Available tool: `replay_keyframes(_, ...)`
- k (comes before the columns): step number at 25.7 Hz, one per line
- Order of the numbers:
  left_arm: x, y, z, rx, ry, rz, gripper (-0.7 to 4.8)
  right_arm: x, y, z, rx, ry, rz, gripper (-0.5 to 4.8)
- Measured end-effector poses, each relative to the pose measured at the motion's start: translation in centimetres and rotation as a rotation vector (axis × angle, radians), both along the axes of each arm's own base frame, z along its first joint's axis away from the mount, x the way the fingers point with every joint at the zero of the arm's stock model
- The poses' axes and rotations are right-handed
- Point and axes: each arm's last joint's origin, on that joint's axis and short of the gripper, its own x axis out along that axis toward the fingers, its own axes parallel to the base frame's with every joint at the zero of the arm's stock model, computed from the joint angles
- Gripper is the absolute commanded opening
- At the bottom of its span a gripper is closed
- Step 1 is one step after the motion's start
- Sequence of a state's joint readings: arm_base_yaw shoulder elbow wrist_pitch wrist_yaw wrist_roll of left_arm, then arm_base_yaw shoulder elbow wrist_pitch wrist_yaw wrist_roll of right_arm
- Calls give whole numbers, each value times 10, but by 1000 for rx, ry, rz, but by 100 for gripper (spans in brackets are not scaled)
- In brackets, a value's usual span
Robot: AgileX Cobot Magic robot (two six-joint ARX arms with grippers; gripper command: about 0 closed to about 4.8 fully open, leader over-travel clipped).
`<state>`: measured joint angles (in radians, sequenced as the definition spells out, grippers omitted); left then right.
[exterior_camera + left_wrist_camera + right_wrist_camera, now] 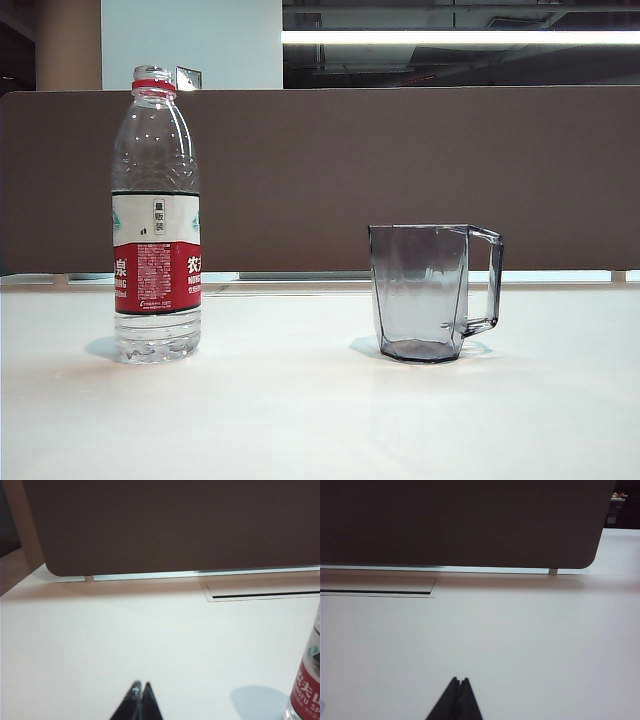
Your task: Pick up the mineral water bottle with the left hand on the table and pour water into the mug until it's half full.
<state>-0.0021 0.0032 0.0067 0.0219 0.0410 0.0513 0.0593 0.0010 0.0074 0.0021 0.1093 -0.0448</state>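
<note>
The mineral water bottle [156, 215] stands upright on the left of the white table [300, 420], uncapped, with a red neck ring and a red-and-white label. The smoky-grey mug [420, 290] stands upright to its right, handle turned to the right, well apart from the bottle. Neither arm shows in the exterior view. In the left wrist view my left gripper [141, 684] is shut over bare table, nothing between its fingertips, and the bottle [306, 680] sits off to one side of it. My right gripper [459, 679] is shut too, holding nothing; the mug does not show in its view.
A brown partition [400, 180] runs along the far edge of the table. A narrow cable slot [260, 594] lies in the tabletop just before it, also seen as the slot [377, 591] in the right wrist view.
</note>
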Motion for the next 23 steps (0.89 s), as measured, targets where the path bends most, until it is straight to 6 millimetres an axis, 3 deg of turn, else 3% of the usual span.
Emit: replay_keyframes(23, 0, 3, 0, -2, 0, 87, -6, 0, 0, 0, 0, 0, 0, -5)
